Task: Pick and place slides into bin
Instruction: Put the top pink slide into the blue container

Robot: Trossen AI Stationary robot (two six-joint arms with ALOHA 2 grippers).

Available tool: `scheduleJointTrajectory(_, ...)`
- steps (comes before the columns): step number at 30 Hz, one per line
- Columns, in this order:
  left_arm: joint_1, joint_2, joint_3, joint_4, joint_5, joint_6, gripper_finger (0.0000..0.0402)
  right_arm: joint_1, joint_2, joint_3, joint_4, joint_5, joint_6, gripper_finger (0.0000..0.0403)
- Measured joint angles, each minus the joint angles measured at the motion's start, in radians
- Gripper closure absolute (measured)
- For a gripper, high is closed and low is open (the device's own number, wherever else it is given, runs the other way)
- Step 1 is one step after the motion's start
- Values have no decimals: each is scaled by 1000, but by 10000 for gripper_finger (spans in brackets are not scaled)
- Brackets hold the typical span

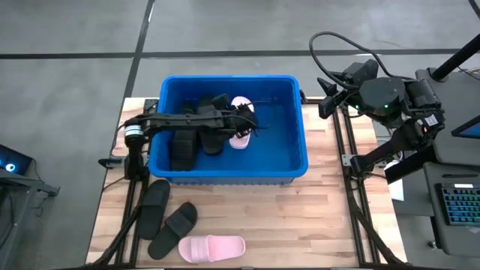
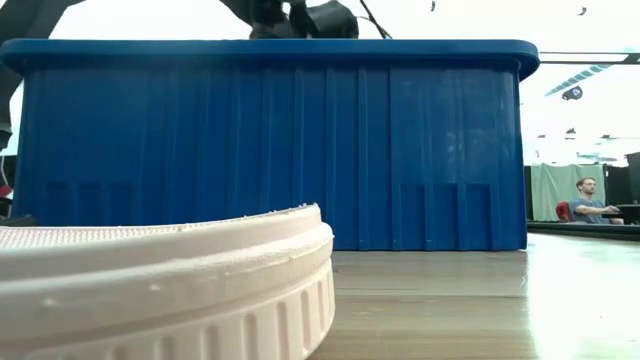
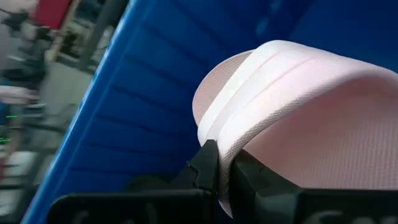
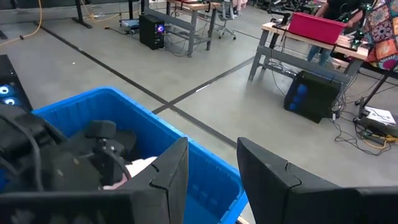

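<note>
The blue bin (image 1: 296, 161) stands at the table's far middle and fills the low view (image 2: 270, 150). My left gripper (image 1: 246, 124) reaches into it from the left and is shut on a pale pink slide (image 1: 240, 139). Two black slides (image 1: 184, 146) lie in the bin's left part. Two black slides (image 1: 154, 202) and a pale pink slide (image 1: 212, 247) lie on their soles on the table in front of the bin. My right gripper (image 1: 328, 103) is open and empty, off the bin's far right corner. My left gripper (image 3: 219, 177) pinches a thin edge of the pink slide (image 3: 231, 149) between its two fingers. The slide stands out beyond the fingertips, tilted, inside the bin. Whether it touches the bin's floor cannot be told.
The pink slide on the table shows close up in the low view (image 2: 150, 290). Bare wood (image 1: 315, 217) lies to the bin's front right. Metal frame rails (image 1: 346, 150) run along the table's right side. A person (image 2: 592, 200) sits far behind.
</note>
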Motion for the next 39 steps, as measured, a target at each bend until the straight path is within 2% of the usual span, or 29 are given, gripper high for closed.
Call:
scheduleJointTrajectory(2,8,27,0,-23,-36,2,401,0,0,0,0,0,0,275)
scheduleJointTrajectory(13,27,118,-8,-24,-59,-6,401,0,0,0,0,-2,-8,275)
scheduleJointTrajectory(20,42,123,-33,-19,-86,-6,401,0,0,0,-1,-2,-8,275)
scheduleJointTrajectory(29,56,124,-108,21,-83,-8,401,0,0,0,-2,-3,-31,275)
scheduleJointTrajectory(39,57,124,-135,70,-76,-4,401,0,0,0,-2,-3,-34,275)
